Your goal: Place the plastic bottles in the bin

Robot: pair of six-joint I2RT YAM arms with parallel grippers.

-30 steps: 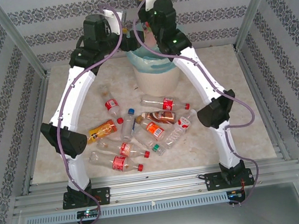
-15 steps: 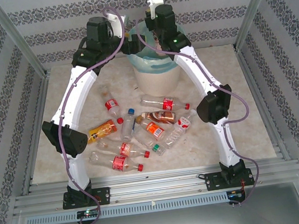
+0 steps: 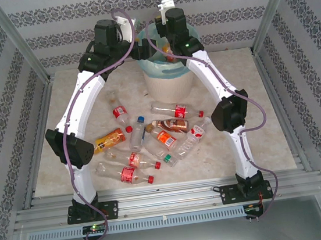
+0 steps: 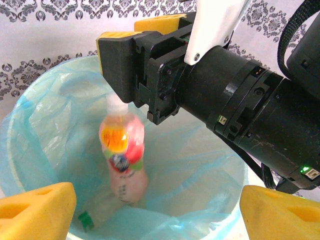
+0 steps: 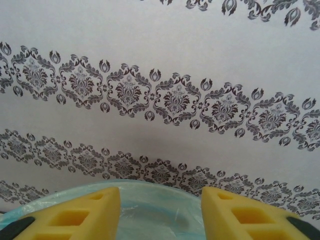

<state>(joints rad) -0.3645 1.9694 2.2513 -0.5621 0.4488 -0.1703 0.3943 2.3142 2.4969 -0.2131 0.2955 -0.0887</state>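
The bin (image 3: pixel 168 87), a cream bucket with a turquoise liner, stands at the back of the table. Both grippers hang over its mouth. My right gripper (image 5: pixel 160 210) is open with nothing between its yellow fingers (image 4: pixel 117 55). Just below them a pink-and-orange labelled bottle (image 4: pixel 122 155) with a white cap drops, blurred, into the liner (image 4: pixel 200 165). A green-capped bottle (image 4: pixel 86 220) lies at the bottom. My left gripper (image 4: pixel 160 215) is open and empty above the near rim. Several plastic bottles (image 3: pixel 164 138) lie scattered on the table in front of the bin.
Patterned walls close the cell on three sides, the back one just behind the bin rim (image 5: pixel 150 200). Metal frame posts (image 3: pixel 19 41) stand at the corners. The scattered bottles lie between the two arm bases, one orange-labelled bottle (image 3: pixel 120 114) nearest the left arm.
My right gripper came down over the bin and opened, letting go of the bottle, which now falls inside. The left arm has barely moved.
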